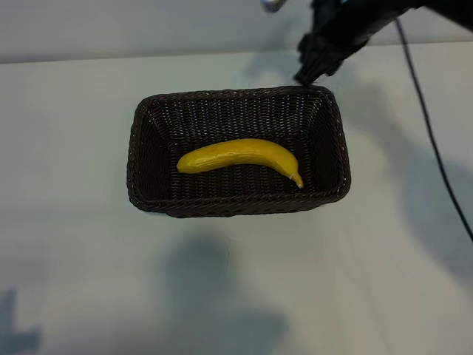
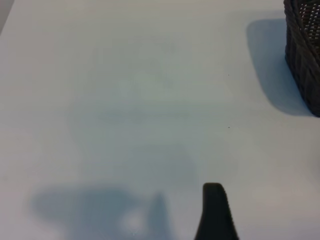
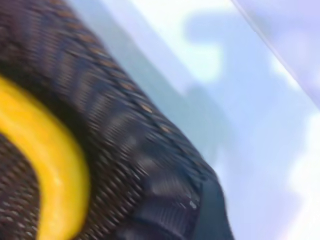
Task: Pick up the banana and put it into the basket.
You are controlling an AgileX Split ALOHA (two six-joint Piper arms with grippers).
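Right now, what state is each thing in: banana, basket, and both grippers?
banana: lying flat inside the basket, not held.
basket: upright on the table, holding the banana.
right gripper: open, empty, above the basket's far right corner.
left gripper: open, empty, over bare table beside the basket.

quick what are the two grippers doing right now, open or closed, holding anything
Left gripper: open, holding nothing, parked over bare table.
Right gripper: open, empty, above the basket's far right corner; the banana lies inside the basket.
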